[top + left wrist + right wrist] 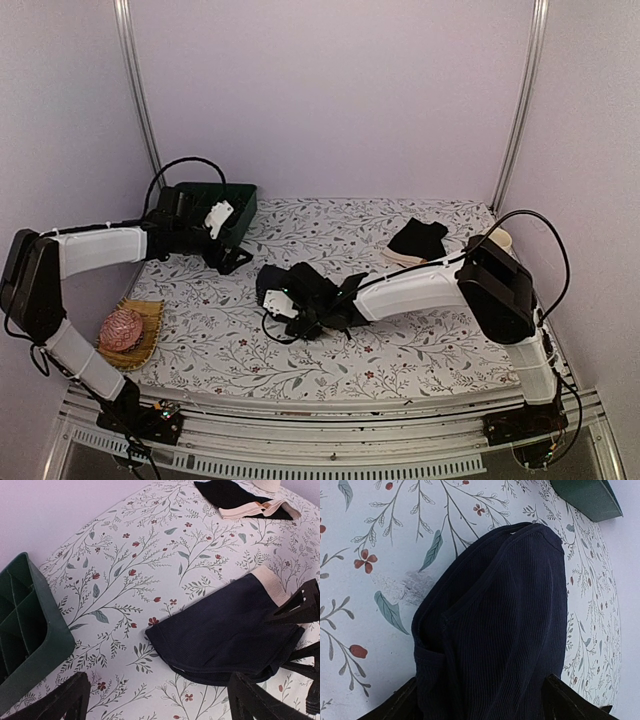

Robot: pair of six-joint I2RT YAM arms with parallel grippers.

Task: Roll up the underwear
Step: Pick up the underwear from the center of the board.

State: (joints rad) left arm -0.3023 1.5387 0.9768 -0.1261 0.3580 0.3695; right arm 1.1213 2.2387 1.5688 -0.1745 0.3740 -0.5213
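A dark navy ribbed underwear (285, 283) lies folded on the flowered cloth in the middle. In the left wrist view (225, 630) it shows a beige band at its far end. My right gripper (300, 306) sits over it. In the right wrist view (479, 707) the jaws stand wide apart with the bunched fabric (505, 620) between them. My left gripper (231, 258) hovers open and empty beside the green tray, left of the garment; it also shows in the left wrist view (160, 705). More underwear, black on cream-beige (418, 240), lies at the back right.
A dark green compartment tray (240, 196) stands at the back left, its corner close to my left fingers (30, 645). A pink knitted ball (122, 328) rests on a woven plate (150, 318) at the front left. A cream object (500, 238) is at the back right.
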